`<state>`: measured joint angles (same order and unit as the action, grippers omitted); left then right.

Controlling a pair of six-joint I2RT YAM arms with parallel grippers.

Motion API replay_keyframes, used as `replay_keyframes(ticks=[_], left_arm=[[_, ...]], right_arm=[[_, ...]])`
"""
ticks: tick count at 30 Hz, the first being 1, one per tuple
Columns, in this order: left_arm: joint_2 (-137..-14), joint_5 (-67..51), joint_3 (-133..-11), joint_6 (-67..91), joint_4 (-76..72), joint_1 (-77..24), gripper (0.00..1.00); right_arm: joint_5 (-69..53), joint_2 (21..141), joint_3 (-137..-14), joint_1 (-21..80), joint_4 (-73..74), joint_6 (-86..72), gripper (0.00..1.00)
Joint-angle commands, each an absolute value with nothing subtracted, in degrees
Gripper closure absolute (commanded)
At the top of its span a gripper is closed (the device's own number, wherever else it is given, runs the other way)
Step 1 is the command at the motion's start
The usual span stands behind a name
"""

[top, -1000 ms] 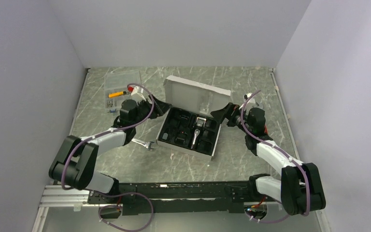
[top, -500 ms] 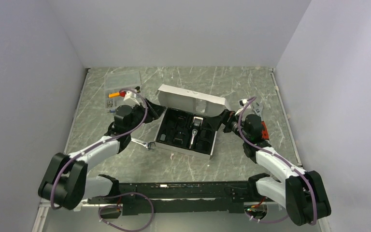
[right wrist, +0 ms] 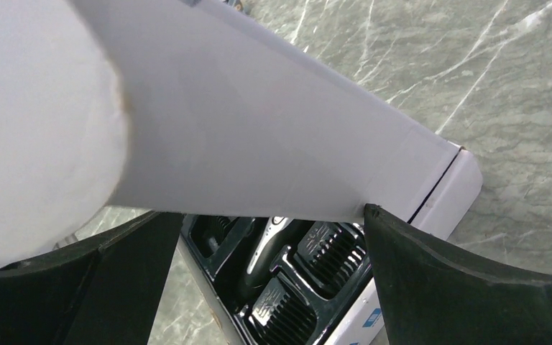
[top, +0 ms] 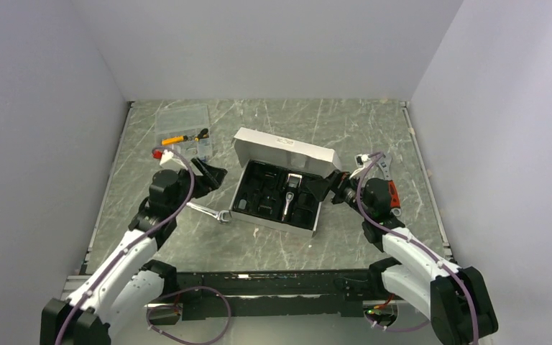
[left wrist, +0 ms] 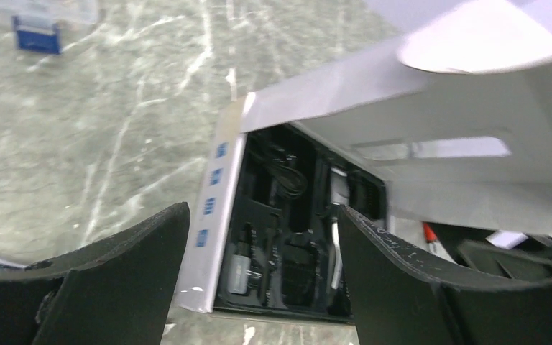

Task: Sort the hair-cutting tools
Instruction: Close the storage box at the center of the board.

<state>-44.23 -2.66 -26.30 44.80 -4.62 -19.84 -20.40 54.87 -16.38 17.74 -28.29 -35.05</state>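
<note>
A white box point(top: 277, 225) holds a black tray with the black-and-silver clipper point(top: 288, 195) and several black comb attachments point(top: 264, 195). Its lid point(top: 287, 151) stands open at the tray's far side. My left gripper point(top: 212, 176) is open and empty, just left of the box. My right gripper point(top: 328, 188) is open and empty at the box's right side. In the left wrist view the open gripper point(left wrist: 260, 215) frames the tray and the clipper point(left wrist: 336, 237). In the right wrist view the gripper point(right wrist: 272, 215) frames the clipper point(right wrist: 262, 248) and combs point(right wrist: 330, 248) below the lid's edge.
A silver open-end wrench point(top: 210, 211) lies left of the box, under my left arm. A red-handled adjustable wrench point(top: 389, 188) lies behind my right arm. A clear plastic case point(top: 182, 129) with an orange tool sits at the back left.
The lid still stands open at the tray's far side. My left arm has drawn back to the left and nearer. My right gripper has shifted slightly down and nearer.
</note>
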Motion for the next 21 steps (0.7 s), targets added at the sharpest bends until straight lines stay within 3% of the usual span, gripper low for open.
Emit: replay_keyframes(ticks=[1, 16, 21], left_arm=[[-51.1, -1.8, -32.5, 44.0, 1.3, -17.0, 0.19], [-72.1, -7.3, -44.1, 45.6, -10.0, -7.9, 0.21], [-75.0, -7.8, -44.1, 47.1, -14.6, -5.9, 0.21]], right_arm=[[-20.9, 51.4, -15.4, 18.5, -28.6, -36.4, 0.00], [-17.9, 28.8, -12.6, 18.9, -9.4, -36.4, 0.00], [-4.8, 16.8, -12.2, 18.8, -0.6, -40.4, 0.00]])
